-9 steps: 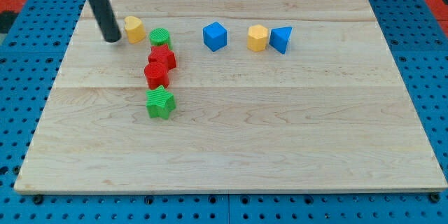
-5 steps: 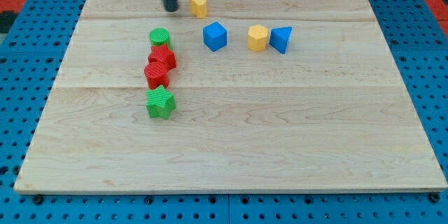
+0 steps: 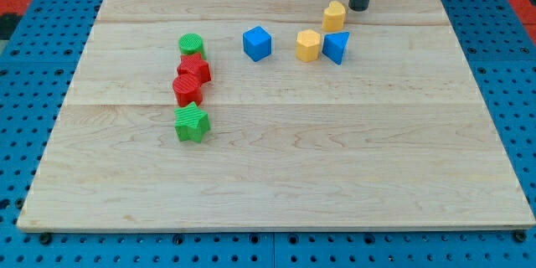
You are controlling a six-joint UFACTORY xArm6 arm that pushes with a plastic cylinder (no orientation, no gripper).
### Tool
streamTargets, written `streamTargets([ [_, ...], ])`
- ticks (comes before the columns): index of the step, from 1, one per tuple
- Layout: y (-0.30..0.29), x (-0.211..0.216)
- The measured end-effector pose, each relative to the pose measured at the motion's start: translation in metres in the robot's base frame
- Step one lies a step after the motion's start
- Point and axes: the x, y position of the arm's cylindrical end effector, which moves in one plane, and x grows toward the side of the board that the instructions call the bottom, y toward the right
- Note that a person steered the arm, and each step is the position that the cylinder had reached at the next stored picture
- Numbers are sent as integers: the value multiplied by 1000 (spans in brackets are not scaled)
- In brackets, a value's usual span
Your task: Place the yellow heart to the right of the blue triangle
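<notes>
The yellow heart (image 3: 334, 17) lies near the view's top, just above the blue triangle (image 3: 337, 47) and close to it. A yellow hexagon-like block (image 3: 308, 45) sits touching the triangle's left side. My tip (image 3: 359, 7) is at the view's top, just to the right of and slightly above the yellow heart, with a small gap between them.
A blue cube (image 3: 257, 43) lies left of the yellow hexagon. At the view's left a column runs down: green cylinder (image 3: 192, 45), red star (image 3: 194, 69), red block (image 3: 187, 90), green star (image 3: 192, 123). The wooden board (image 3: 276, 176) rests on a blue pegboard.
The yellow heart has slid from the view's upper left to the right, along the top, to above the blue triangle. My tip moved right with it and now stands on its right side.
</notes>
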Motion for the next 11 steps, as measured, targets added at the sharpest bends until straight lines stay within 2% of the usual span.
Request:
streamTargets([
  [1, -53, -42],
  [2, -77, 0],
  [3, -13, 20],
  [4, 15, 27],
  [5, 15, 52],
  [6, 15, 12],
  [7, -21, 13],
  [9, -23, 45],
  [10, -5, 65],
  [11, 16, 68],
])
